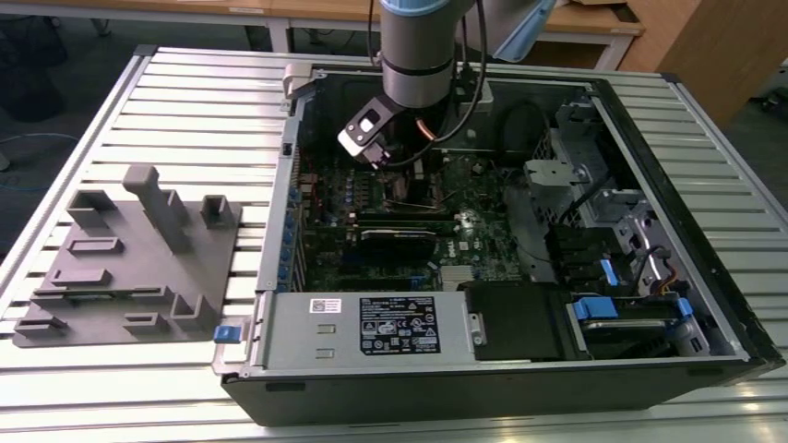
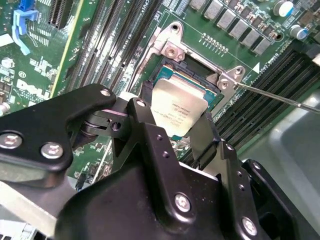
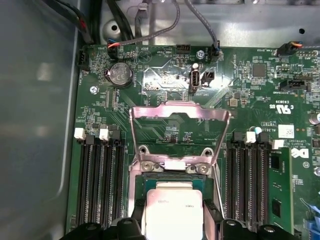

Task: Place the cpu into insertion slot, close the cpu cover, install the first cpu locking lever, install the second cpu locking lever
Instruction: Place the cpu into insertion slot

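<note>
The cpu (image 2: 177,102) is a flat square chip with a pale metallic top. My gripper (image 2: 172,122) is shut on it, and a black finger (image 2: 145,132) presses on either side. The chip hangs tilted just above the insertion slot (image 2: 197,75), a dark socket in the green board. In the first wrist view the cpu (image 3: 172,207) overlaps the insertion slot (image 3: 170,181). The cpu cover (image 3: 180,111), a silvery frame, is flipped open beyond it. A thin locking lever (image 2: 280,97) sticks out free beside the socket. In the exterior view the gripper (image 1: 388,157) is low inside the computer case (image 1: 277,240).
Black memory slots (image 3: 100,180) run along both sides of the socket. Cables (image 3: 165,25) hang near the case's back wall. A power supply (image 1: 369,323) and drive bays (image 1: 622,314) fill the case's near end. A grey fixture (image 1: 124,268) lies on the slatted table (image 1: 185,101).
</note>
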### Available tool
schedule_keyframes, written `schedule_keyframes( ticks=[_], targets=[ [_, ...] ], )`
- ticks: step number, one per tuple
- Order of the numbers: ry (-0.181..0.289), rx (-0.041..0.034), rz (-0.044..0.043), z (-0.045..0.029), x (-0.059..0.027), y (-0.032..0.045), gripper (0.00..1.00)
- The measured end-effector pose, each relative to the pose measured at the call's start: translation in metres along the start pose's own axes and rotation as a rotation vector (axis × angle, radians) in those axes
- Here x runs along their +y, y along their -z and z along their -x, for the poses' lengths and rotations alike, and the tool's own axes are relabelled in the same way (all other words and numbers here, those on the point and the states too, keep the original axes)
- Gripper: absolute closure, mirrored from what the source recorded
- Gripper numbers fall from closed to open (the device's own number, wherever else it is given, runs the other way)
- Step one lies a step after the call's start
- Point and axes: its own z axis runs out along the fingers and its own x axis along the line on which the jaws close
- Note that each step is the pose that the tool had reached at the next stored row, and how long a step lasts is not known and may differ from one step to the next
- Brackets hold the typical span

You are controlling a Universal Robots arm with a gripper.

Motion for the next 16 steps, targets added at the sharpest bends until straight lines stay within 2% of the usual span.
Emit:
schedule_keyframes(
  ticks=[16],
  targets=[
    [-0.001,-0.0005,-0.0002,0.0001,-0.0011,-0.0044,0.46]
  ],
)
